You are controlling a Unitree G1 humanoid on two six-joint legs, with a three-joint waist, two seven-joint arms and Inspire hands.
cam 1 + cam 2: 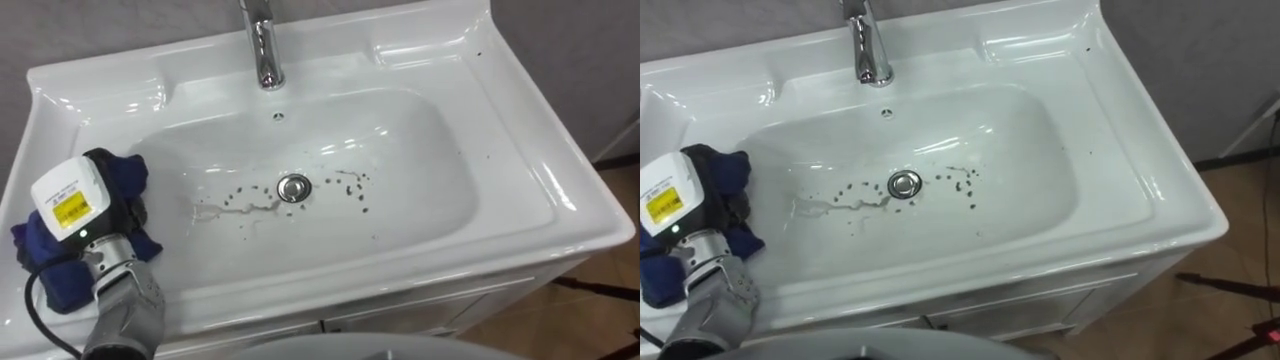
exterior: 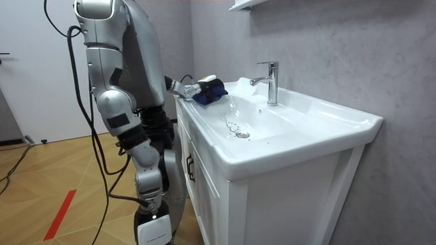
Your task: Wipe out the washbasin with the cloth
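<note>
Left hand (image 1: 75, 203) atop blue cloth (image 1: 126, 172) on basin's (image 1: 520, 185) left rim, grip cannot be told

- A bathroom or washroom corner: a white ceramic basin (image 1: 520, 165) with a chrome tap (image 1: 262, 45) at its back edge and a round metal drain (image 1: 294, 187) in the bowl.
- The basin sits on a white cabinet (image 2: 272, 197) with doors — an ordinary vanity unit.
- It stands against a grey plastered wall (image 2: 327, 41), and a white shelf (image 2: 248, 5) hangs above.
- The floor (image 2: 48, 177) is wooden parquet, with a red strip (image 2: 60, 214) stuck across it — more a mock-up room than a lived-in home.
</note>
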